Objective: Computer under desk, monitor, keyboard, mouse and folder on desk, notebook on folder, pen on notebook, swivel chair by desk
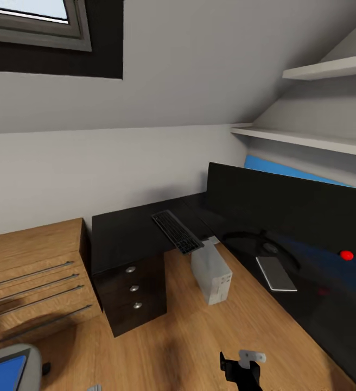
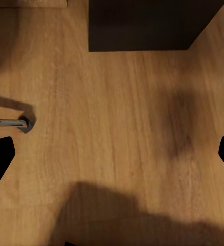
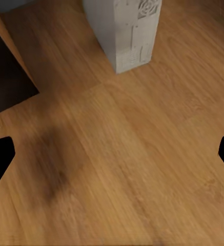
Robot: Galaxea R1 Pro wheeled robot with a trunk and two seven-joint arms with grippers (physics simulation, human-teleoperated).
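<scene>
Desk (image 1: 124, 233): you face a glossy black L-shaped top; flat keyboard (image 1: 177, 232) overhangs its edge.
Monitor (image 1: 286, 209): wide, black, on the desk.
Computer (image 1: 211, 273): grey box on the plank floor (image 1: 189, 336), beside the drawers.
Folder (image 1: 3, 373): blue, on the chair seat.
Grippers: both spread, empty.

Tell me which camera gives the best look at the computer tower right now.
The right wrist view: the computer is large and sharp, its vented panel facing the camera, standing on the wood floor. The head view shows it smaller, at the desk's edge. The left wrist view gives floor and dark furniture.
</scene>
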